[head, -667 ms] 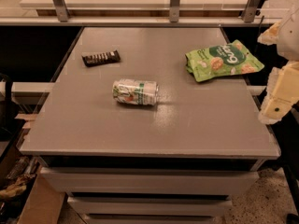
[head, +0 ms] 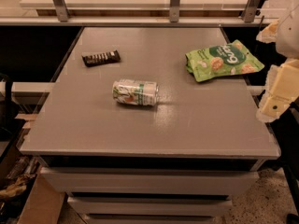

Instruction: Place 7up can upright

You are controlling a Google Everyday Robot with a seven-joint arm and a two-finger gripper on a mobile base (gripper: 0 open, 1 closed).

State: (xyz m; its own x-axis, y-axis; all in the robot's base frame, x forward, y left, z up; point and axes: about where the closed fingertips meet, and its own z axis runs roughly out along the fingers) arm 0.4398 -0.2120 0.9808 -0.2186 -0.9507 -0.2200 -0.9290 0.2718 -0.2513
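Since the small whitish-silver 7up can with green and red markings [head: 135, 92] lies on its side just as it did a moment ago, near the middle of the flat grey surface [head: 140, 134], the righting has not begun. The cream-coloured claw [head: 276, 99] hangs off the surface's right edge, well apart from the can and barely moved. It is spread wide.

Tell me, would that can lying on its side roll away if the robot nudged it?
Probably: the 7up can lies on its round side on the smooth table, so a nudge likely rolls it. Its thin metal may dent under a hard squeeze. The gripper hangs beside the table's right edge, apart from it.
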